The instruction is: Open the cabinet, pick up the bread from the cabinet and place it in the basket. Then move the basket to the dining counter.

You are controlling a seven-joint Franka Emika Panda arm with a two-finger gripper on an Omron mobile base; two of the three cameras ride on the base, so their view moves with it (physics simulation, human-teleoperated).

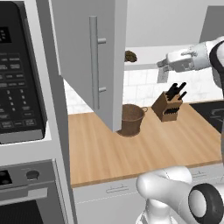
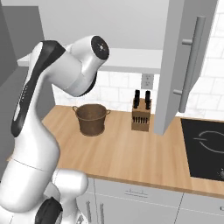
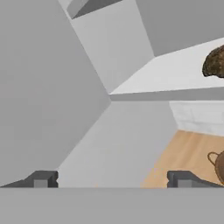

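The cabinet stands open, its left door (image 1: 83,57) swung out toward me with a long silver handle (image 1: 94,61); its right door (image 2: 183,65) hangs open too. The bread (image 1: 130,56), a dark brown lump, lies on the cabinet's bottom shelf (image 3: 175,74) and also sits at the right edge of the hand view (image 3: 214,63). My gripper (image 1: 161,64) is open and empty, held level with the shelf, to the right of the bread and apart from it; its fingertips (image 3: 41,179) stand wide. The brown woven basket (image 1: 131,118) (image 2: 92,118) stands on the worktop below. The dining counter is out of view.
A wooden knife block (image 1: 168,107) (image 2: 141,114) stands right of the basket on the wooden worktop (image 1: 144,148). A black cooktop (image 2: 205,144) lies at the right. The black oven tower (image 1: 19,87) rises at the left. White tiles back the worktop.
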